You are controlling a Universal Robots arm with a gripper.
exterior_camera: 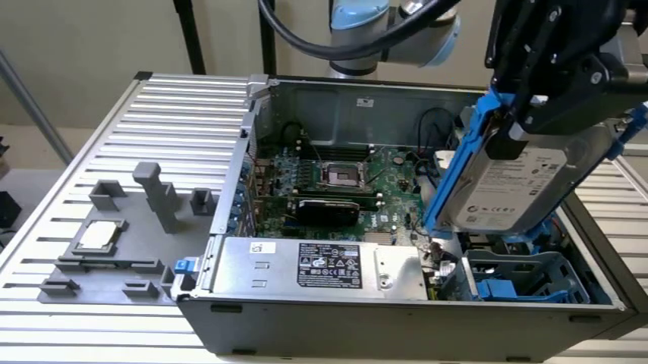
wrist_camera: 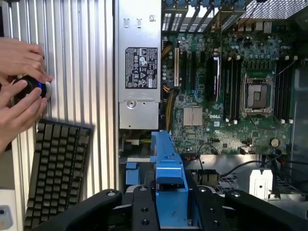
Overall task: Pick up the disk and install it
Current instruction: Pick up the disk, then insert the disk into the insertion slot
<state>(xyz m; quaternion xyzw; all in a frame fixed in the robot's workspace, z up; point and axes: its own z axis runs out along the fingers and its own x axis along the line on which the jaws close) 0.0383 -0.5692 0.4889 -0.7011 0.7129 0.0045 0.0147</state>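
A black gripper (exterior_camera: 532, 114) is clamped shut on the disk (exterior_camera: 511, 186), gripping its blue carrier near the upper end. The disk hangs tilted in the air above the open case (exterior_camera: 405, 322), over the blue bay (exterior_camera: 526, 277) at the exterior view's right, touching nothing below. Likely risks: the tilt could jam a carrier corner against the bay wall or snag the cables (exterior_camera: 441, 262) — or the disk could slip.

Exterior view: soft, even overhead light. Ribbed table (exterior_camera: 193, 98) bright at 10 o'clock; motherboard (exterior_camera: 390, 171) dimmer (case walls shade it). Mild sheen on the disk (exterior_camera: 511, 189) at 3 o'clock. Wrist view: perforated panel (wrist_camera: 281, 8) glares; a person's hand (wrist_camera: 21, 60) washed pale.
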